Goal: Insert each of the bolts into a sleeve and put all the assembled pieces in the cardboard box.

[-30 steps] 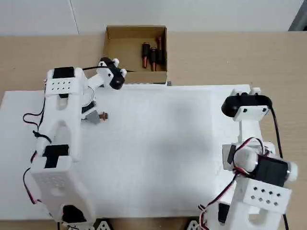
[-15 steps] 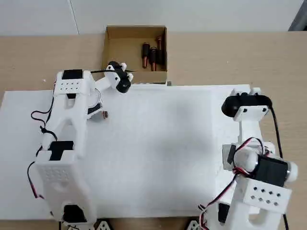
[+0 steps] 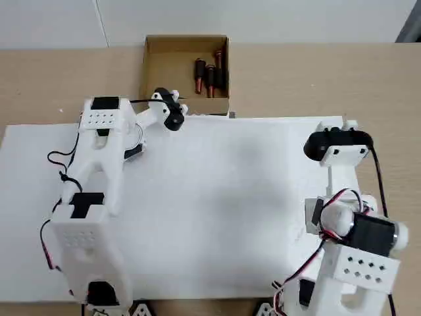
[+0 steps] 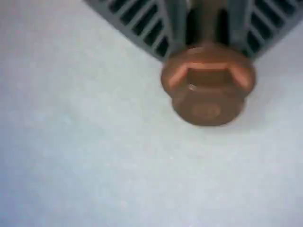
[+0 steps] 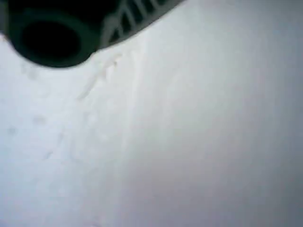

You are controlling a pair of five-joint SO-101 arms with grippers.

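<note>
A copper bolt [image 4: 208, 85] juts head-first from between the grey fingers [image 4: 137, 19] of my left gripper [image 4: 206, 28], which is shut on its shaft just above the white foam mat. From above, the left arm [image 3: 105, 131] leans over the mat's far left part, close to the cardboard box [image 3: 161, 72], and covers that gripper. In the box lie several assembled copper and dark pieces [image 3: 209, 76]. In the right wrist view a dark sleeve [image 5: 47, 40] shows end-on beside a ribbed grey finger [image 5: 135, 16], held low over the mat. The right arm [image 3: 335, 148] stands at the mat's right edge.
The white foam mat [image 3: 217, 197] covers most of the wooden table [image 3: 296, 72], with the box just beyond its far edge. Cables hang along both arms.
The left arm has swung to the right and toward the box, and the bolt that showed beside it is now hidden beneath it. The right arm has not moved.
</note>
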